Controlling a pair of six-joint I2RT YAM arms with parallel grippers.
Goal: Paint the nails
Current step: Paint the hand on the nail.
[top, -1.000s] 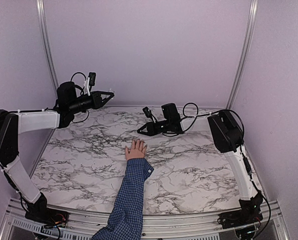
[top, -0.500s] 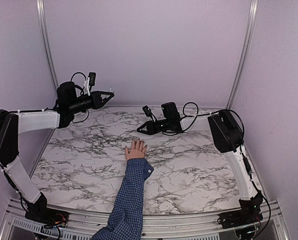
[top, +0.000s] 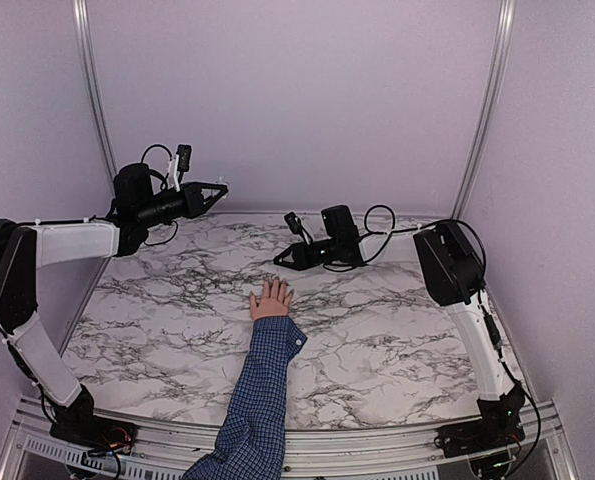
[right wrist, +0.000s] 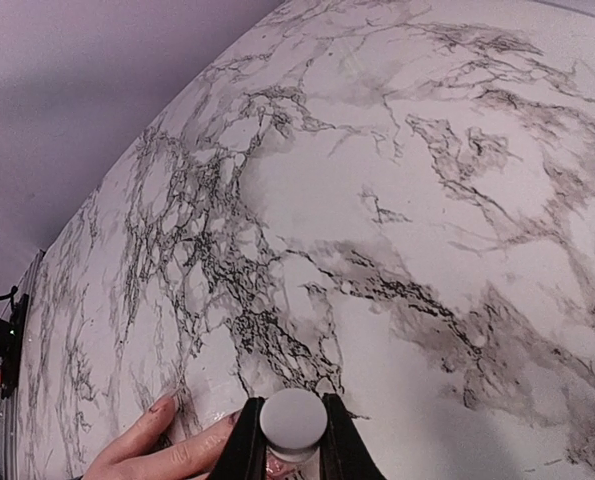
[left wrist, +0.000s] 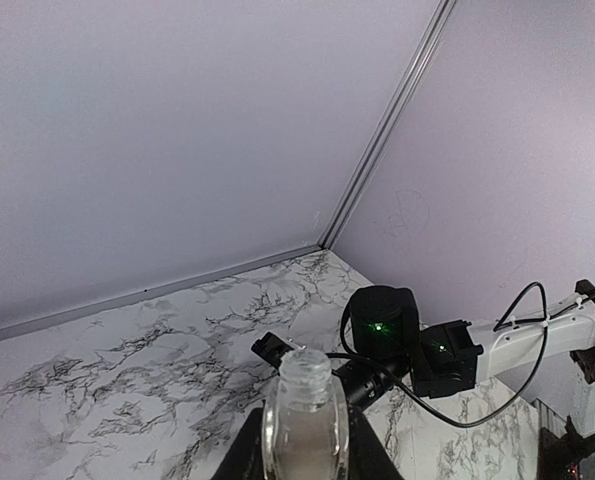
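A small light-skinned hand (top: 270,300) lies flat on the marble table with spread fingers and a blue checked sleeve (top: 262,390). In the right wrist view its fingers (right wrist: 167,452) enter from the lower left, and one of the nails (right wrist: 164,402) shows darkish. My right gripper (top: 282,262) hovers low just beyond the fingertips, shut on a round white cap (right wrist: 293,420); whatever hangs below the cap is hidden. My left gripper (top: 217,190) is raised at the back left, shut on a clear glass bottle (left wrist: 305,425) with an open neck.
The marble tabletop (top: 377,330) is walled by lilac panels with metal corner posts (top: 482,110). The right arm's black wrist and cables (left wrist: 382,330) cross the table's back right. The sleeved arm runs from the table's near edge toward the middle.
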